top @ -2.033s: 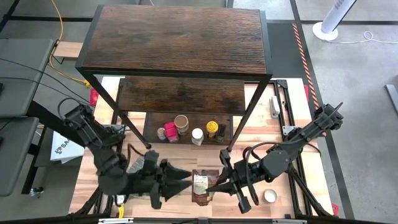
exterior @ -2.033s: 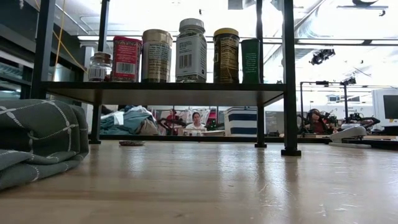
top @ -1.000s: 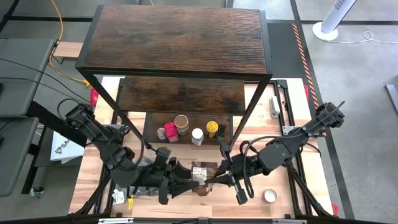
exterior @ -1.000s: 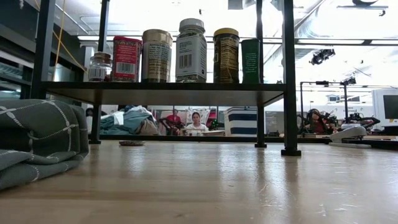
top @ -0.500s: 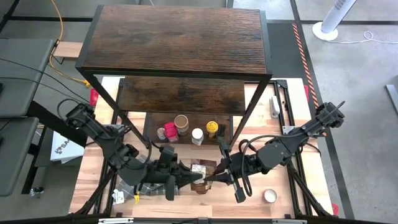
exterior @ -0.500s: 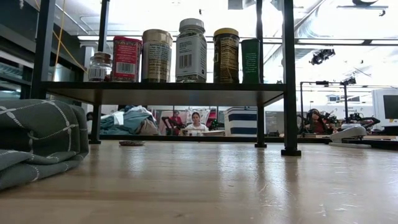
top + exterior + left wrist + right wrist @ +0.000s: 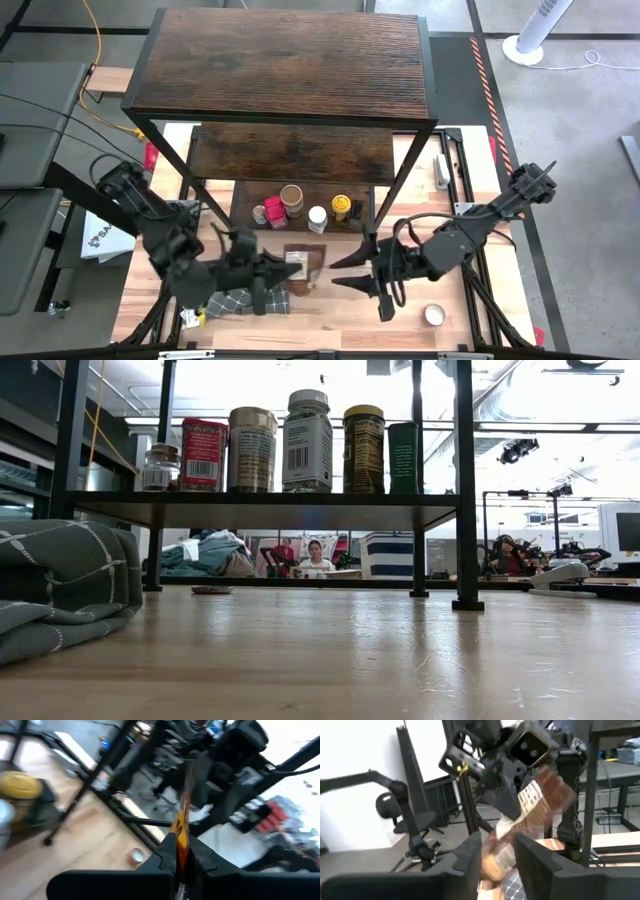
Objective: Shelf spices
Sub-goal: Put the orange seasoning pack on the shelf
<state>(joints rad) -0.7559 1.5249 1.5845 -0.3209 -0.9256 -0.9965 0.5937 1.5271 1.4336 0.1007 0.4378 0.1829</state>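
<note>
Brown spice pouch [image 7: 303, 264] pinched in left hand [image 7: 283, 272].

Left tool [image 7: 283, 272] is clamped tight; right tool [image 7: 347, 272], opposite it, has parted fingers.

arms: dark, jointed | cables: black loops along links | fingers [image 7: 352, 283]: black, tapered, angular

Grey checked cloth [image 7: 232, 301], folded, on the wooden tabletop [image 7: 330, 322] just beside the left gripper [image 7: 283, 272]. Small white round disc [image 7: 433, 315] flat on the table, near the right gripper [image 7: 346, 273] but apart from it. White pedestal fan [image 7: 535, 35] on the floor, far beyond the right gripper. Seated people [image 7: 315, 557] in the room, well behind both grippers.
</note>
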